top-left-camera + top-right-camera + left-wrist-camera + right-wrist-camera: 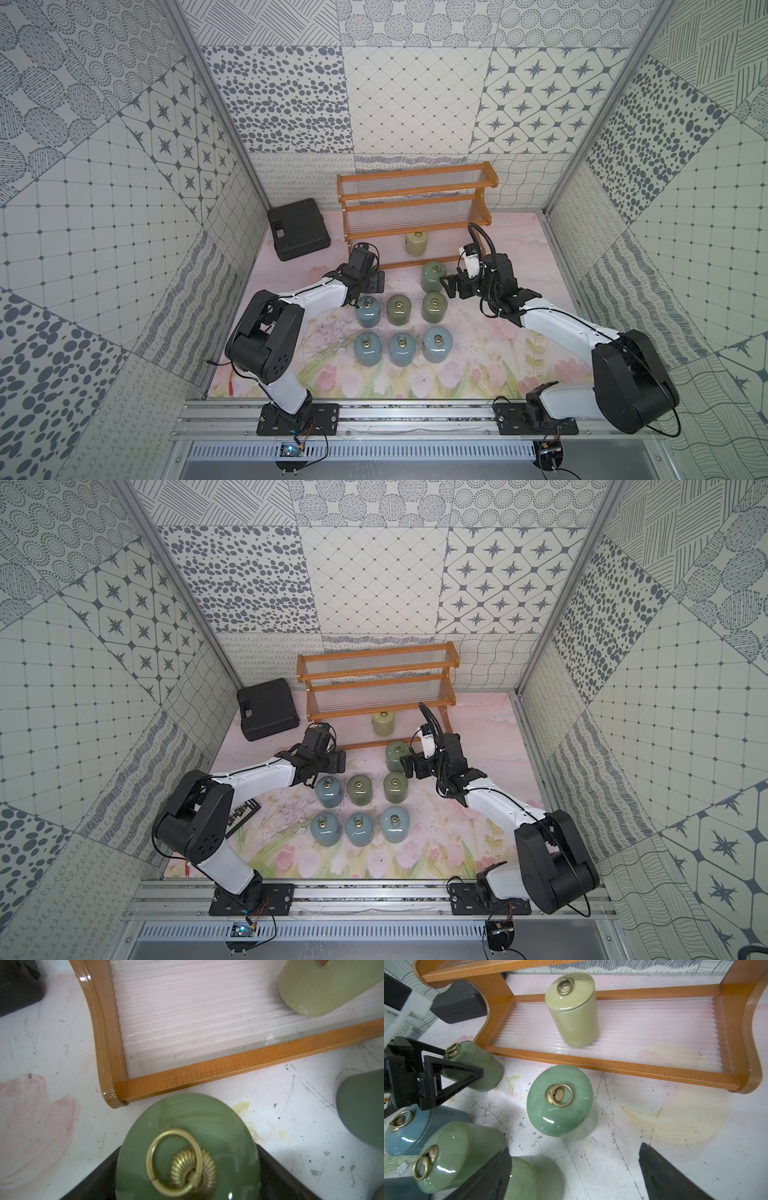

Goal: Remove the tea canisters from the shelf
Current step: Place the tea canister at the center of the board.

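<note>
Left of centre, the left gripper point(463, 1061) straddles a green canister point(187, 1136), grip impossible to tell; the right gripper point(449, 289) gapes empty.

Arms outstretched, left claw point(189, 1147) downward, right claw point(575, 1178) agape.

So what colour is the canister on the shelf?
Pale yellow-green; the canister shows best in the right wrist view.

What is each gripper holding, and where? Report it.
Right gripper: open, nothing held. Left gripper: jaws flank the sides of a green jar standing on the table; a real grip cannot be told.
</note>
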You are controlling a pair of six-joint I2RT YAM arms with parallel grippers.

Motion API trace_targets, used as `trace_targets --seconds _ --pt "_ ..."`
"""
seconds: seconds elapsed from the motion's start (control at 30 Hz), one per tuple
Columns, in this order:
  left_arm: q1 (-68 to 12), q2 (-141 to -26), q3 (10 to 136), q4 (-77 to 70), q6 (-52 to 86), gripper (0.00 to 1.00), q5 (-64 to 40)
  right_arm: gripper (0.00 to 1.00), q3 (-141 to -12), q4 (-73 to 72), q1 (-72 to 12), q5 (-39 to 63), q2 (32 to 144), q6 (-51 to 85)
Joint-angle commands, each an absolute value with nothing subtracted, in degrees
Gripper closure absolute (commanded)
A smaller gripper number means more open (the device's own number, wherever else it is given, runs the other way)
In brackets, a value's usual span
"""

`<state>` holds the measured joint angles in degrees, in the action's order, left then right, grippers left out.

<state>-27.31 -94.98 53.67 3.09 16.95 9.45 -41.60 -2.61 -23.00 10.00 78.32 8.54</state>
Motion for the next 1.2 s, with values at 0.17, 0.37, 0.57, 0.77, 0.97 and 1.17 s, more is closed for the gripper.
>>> trace_targets --seconds 0.17,0.37,0.57,0.77,0.97,1.17 --pt "-27.0 -90.4 54.3 3.9 16.3 0.05 9.6 0.01 -42.9 -2.9 -22.7 9.5 76.2 7.8" --pt "-27.1 -86.8 54.2 5.3 16.5 0.03 10.5 0.00 -44.8 -1.8 -22.8 10.1 76.8 7.1" --pt "-27.1 -82.6 53.7 6.9 16.5 0.01 12.3 0.00 -47.8 -0.5 -23.7 9.5 78.3 5.4" --pt "-27.0 -77.8 51.7 7.1 16.5 0.00 14.0 0.00 -52.0 -1.3 -25.1 8.8 82.1 5.5" --pt "-26.7 -74.4 49.4 6.8 15.5 0.00 14.6 0.00 -57.2 -3.3 -27.0 6.7 88.5 6.0" --pt "-26.7 -72.0 45.8 3.4 14.4 0.00 13.4 0.00 -61.7 -5.5 -27.8 4.4 94.7 7.4"
